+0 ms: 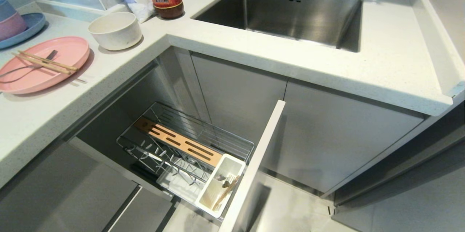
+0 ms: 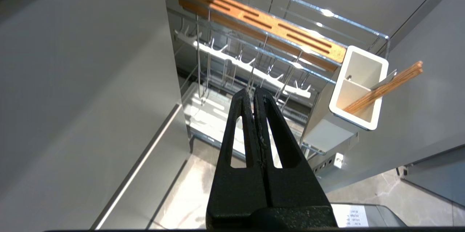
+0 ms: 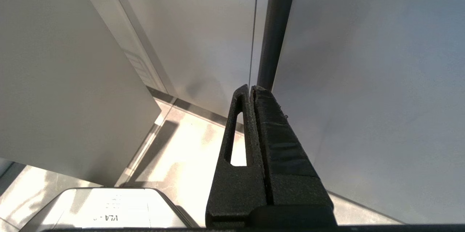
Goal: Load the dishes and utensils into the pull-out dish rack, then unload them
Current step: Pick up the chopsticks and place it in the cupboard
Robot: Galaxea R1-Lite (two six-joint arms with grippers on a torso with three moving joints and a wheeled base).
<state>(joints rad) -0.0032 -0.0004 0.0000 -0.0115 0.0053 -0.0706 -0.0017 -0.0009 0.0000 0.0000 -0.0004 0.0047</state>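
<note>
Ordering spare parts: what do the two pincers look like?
They nearly match: left pincer and right pincer are matte black, grainy plastic, with long tapered fingers that have slot cutouts, except the right pincer's right finger, which is wrapped in black tape with no open slot showing. No cables or markings visible.

materials i can make out from here

the pull-out dish rack (image 1: 203, 134) is shiny chrome wire with a matt brown wooden strip (image 1: 178, 141), a smooth white plastic cutlery tray (image 1: 232, 168) and a flat matt pale-grey front panel (image 1: 259, 152). i see light-wood chopsticks (image 1: 45, 62) on a matt pink plate (image 1: 69, 52), beside a matt cream bowl (image 1: 115, 30). the counter (image 1: 254, 48) is speckled pale stone, the sink (image 1: 290, 14) brushed steel. both the left gripper (image 2: 253, 93) and right gripper (image 3: 249, 90) look like rough matt black plastic.
</note>
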